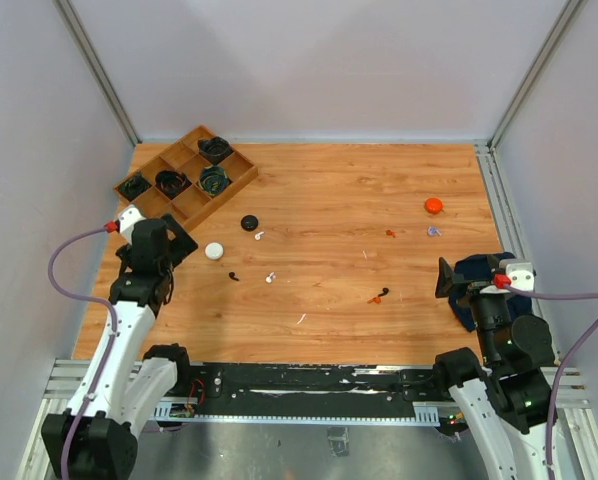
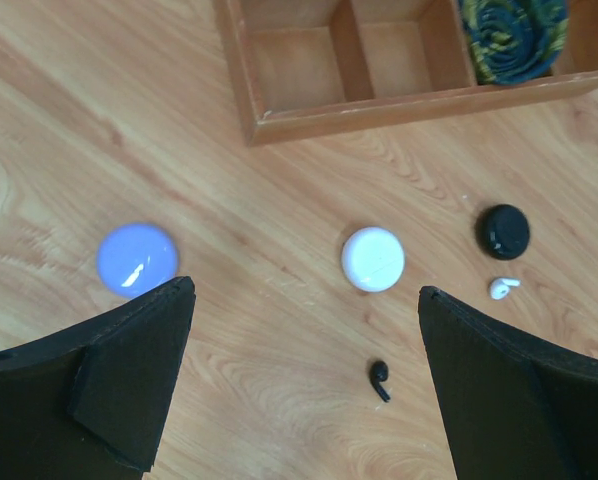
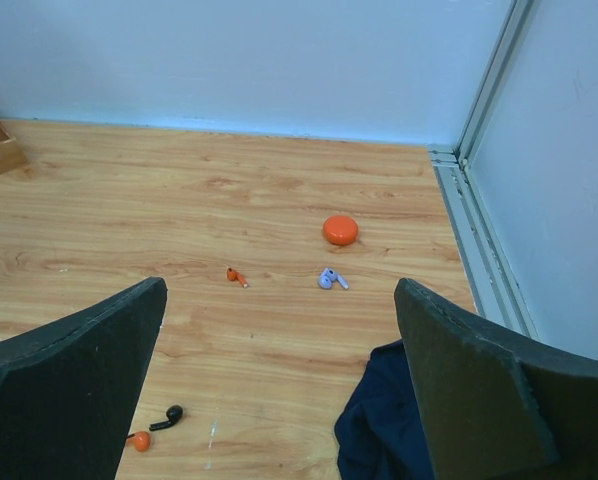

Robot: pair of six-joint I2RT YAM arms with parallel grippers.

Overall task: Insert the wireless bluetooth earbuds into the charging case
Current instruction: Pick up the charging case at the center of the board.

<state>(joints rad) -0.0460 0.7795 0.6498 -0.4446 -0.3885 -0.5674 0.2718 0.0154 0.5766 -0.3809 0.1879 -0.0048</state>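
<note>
Left jaws standing wide, gripping nothing, hovering over the worktop [image 2: 79,120]; black earbud [image 2: 379,380] lying between them, white case [image 2: 372,258] just beyond. Right jaws gaping empty too; red-orange earbud [image 3: 236,275] and purple earbud [image 3: 329,279] lying near orange case [image 3: 340,229].

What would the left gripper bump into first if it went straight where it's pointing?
The left gripper would probably meet the wooden tabletop first, close to the small black stemmed earbud and white round plastic case ahead of it; depth is unclear.
</note>
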